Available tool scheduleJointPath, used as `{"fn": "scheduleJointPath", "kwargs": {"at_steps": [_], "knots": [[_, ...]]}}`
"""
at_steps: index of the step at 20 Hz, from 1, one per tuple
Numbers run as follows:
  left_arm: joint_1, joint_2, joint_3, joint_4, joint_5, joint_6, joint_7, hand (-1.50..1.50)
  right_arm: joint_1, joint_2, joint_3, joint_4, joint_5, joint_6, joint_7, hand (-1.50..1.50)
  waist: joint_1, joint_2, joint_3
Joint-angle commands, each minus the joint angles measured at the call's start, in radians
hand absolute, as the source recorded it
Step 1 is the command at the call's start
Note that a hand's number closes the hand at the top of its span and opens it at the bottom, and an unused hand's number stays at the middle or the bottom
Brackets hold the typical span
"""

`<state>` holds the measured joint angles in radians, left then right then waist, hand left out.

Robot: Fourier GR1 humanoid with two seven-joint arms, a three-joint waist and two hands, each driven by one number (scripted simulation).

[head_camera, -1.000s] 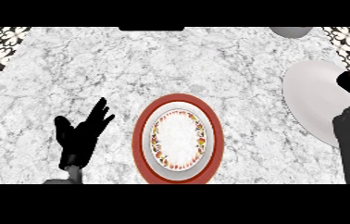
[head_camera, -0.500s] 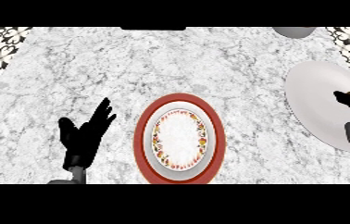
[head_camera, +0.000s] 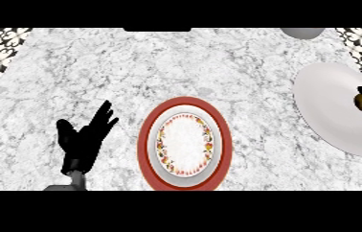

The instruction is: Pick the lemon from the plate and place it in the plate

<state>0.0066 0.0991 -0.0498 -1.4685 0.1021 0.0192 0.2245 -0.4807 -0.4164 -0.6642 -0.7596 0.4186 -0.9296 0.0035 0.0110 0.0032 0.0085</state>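
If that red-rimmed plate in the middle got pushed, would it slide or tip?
Probably slide: the red-rimmed plate lies flat on the smooth marble counter. It looks stiff and likely breakable, like glazed crockery. Wide and low, it seems unlikely to tip.

left hand (head_camera: 84,141) open, lower left | red-rimmed plate (head_camera: 151,130) centre | white plate (head_camera: 325,106) right edge

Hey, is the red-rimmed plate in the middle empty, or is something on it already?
Empty. The red-rimmed plate shows only its bare white center and patterned ring, with nothing lying on it. The left hand rests open beside it.
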Motion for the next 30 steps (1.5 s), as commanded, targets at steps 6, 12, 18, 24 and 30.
{"fn": "scheduleJointPath", "kwargs": {"at_steps": [6,12,18,24,30], "knots": [[-0.016,-0.039,-0.015,0.029,-0.031,0.043,0.031,0.00,0.145,0.099,-0.075,-0.223,-0.295,0.172,-0.189,-1.50,-0.019,-0.006,-0.009],[-0.014,-0.023,0.006,0.048,-0.039,0.039,0.008,0.00,0.402,0.222,-0.008,-0.506,-0.357,0.342,-0.184,-1.50,-0.025,-0.006,-0.009],[0.033,-0.010,0.001,-0.028,-0.028,0.016,0.043,0.00,0.601,0.353,0.105,-0.792,-0.281,0.319,-0.084,-1.50,-0.016,-0.005,-0.009],[0.065,-0.030,-0.020,-0.063,-0.034,0.021,0.049,0.00,0.811,0.414,0.262,-0.931,-0.235,0.270,-0.061,-1.50,-0.014,-0.005,-0.009],[0.034,-0.006,0.028,0.008,-0.006,-0.030,0.007,0.00,0.930,0.416,0.352,-1.012,-0.251,0.220,-0.049,-1.50,-0.015,-0.004,-0.009]]}}
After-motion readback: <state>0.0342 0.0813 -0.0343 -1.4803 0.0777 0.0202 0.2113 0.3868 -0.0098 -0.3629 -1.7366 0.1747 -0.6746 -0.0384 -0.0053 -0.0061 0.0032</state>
